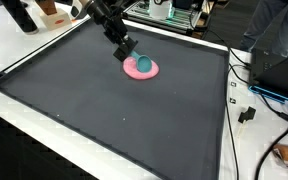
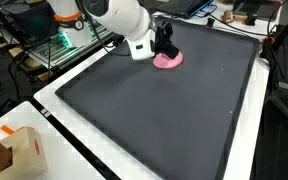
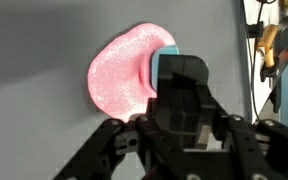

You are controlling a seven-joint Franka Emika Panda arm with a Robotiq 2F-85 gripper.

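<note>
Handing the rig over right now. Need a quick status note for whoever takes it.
Pincer: down at the blue piece. It is half open.
Things: the blue piece sits on the pink blob, toward one edge of it, and the blob lies flat on the black mat.
Done: blue piece is on the blob.
Left: pincer is not yet clear of the piece.

The mat (image 1: 114, 110) lies on the surface (image 1: 19, 50). The blob (image 1: 144, 70) lies on the mat's far part. An object (image 1: 131, 62) sits on the blob, the gripper (image 1: 127, 55) at its side. A box (image 2: 14, 150) stands on the surface, off the mat.
</note>
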